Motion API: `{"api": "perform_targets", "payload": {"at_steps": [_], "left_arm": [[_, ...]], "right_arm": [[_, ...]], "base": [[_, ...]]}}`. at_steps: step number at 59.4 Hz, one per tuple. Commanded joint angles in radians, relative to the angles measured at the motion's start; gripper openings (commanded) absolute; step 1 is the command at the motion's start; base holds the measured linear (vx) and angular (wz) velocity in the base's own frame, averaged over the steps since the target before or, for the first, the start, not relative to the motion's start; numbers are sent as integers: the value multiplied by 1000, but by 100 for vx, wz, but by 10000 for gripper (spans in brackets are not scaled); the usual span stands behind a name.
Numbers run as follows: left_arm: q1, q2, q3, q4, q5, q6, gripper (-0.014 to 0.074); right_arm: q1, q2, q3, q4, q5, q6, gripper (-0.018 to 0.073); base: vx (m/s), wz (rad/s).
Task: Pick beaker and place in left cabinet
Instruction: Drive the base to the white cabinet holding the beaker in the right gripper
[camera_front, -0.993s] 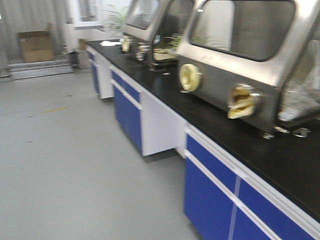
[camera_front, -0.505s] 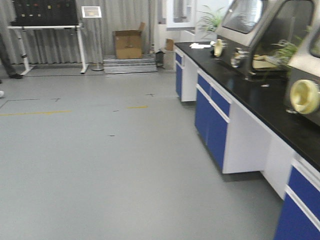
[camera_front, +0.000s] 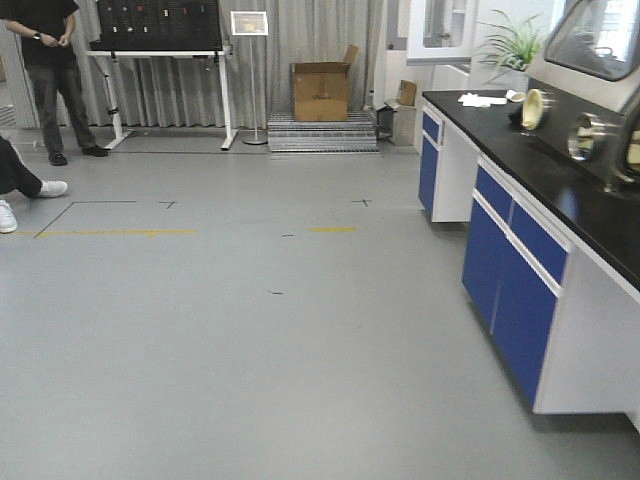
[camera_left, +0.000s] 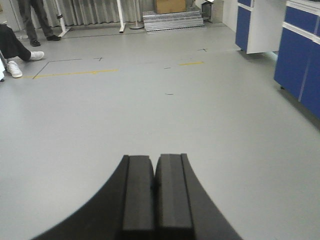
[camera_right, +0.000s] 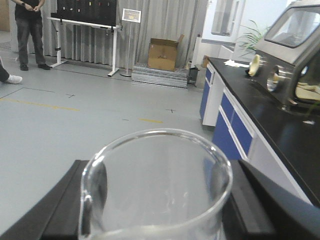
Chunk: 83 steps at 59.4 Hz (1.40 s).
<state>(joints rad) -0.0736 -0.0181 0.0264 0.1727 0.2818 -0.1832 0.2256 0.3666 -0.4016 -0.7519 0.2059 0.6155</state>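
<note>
The right hand (camera_right: 157, 212) clasps the upright, empty glass beaker (camera_right: 155, 180).

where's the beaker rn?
Right wrist view, bottom centre: the beaker sits between the right gripper fingers, rim up, with the black bench to its right. The front and left wrist views don't show it.

Left hand (camera_left: 155, 172) closed, right hand (camera_right: 156, 202) clamped.

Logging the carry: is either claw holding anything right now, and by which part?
The right claw holds the beaker by its side walls, one finger on each side below the rim. The left claw is shut on nothing.
</note>
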Motion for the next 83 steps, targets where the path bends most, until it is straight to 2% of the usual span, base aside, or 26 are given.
{"api": "perform_targets", "payload": {"at_steps": [1, 47, 83], "left_arm": [[0, -10, -11, 1, -83, -4, 4], [0, -10, -11, 1, -83, -4, 4], [0, -10, -11, 1, -83, -4, 4]], "right_arm": [[-7, 6, -31, -24, -60, -5, -5], [-7, 10, -31, -24, -59, -5, -5], [-7, 10, -31, -24, -58, -5, -5]], "base": [[59, 17], [70, 19], [79, -1]]}}
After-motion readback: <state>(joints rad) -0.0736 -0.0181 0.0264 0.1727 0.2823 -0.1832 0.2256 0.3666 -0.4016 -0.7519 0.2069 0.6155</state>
